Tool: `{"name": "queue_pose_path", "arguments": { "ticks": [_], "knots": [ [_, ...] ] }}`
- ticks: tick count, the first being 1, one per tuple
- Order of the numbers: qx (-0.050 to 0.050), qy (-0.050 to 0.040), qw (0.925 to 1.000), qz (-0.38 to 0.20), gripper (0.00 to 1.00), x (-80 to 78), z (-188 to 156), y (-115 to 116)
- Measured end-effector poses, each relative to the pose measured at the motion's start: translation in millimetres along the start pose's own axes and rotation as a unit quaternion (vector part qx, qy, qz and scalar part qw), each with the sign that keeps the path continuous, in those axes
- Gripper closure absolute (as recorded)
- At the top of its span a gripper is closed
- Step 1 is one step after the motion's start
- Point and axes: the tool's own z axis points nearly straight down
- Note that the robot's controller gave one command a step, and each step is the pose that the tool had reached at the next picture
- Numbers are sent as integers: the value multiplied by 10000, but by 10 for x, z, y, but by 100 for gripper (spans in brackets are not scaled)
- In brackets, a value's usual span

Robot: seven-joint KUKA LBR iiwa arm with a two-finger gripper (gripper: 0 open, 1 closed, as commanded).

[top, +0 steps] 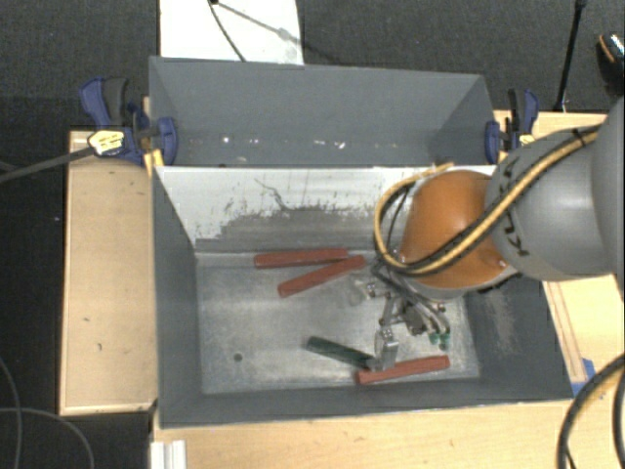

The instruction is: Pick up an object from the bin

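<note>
two-finger gripper [389,338] low over the front right of the grey metal bin [186,291], right above the spot where a dark green flat stick [337,350] meets a reddish-brown flat stick [402,367] near the front wall. looks touching or just short of the left end of the reddish-brown flat stick; can't tell which. how far open: cannot tell from this angle. nothing seen clamped in it.

judged step: closing in for a grasp on one of those two sticks, more likely the reddish-brown one. to do it well: centre across the stick's narrow width, not along its length. take it a little in from the end, clear of the dark green flat stick, so only one comes up. go down to the bin floor before closing, since both lie flat. lift straight up, away from the front wall.

hard to make out: orange wrist cover [444,228] and its cables hide the bin floor behind the gripper. small green bit [441,340] just right of the tool, unclear whether a loose thing or part of the robot. two more reddish-brown sticks [298,258] close together toward the back, right end of the nearer one close under the cover.
</note>
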Motion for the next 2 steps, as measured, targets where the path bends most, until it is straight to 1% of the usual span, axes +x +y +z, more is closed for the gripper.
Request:
{"name": "queue_pose_path", "arguments": {
  "ticks": [1, 2],
  "knots": [
    [-1, -7, 9988, 480, 0, 207, 92, 242],
    [-4, -18, 9988, 490, 100, 202, 76, 240]
  ]
}}
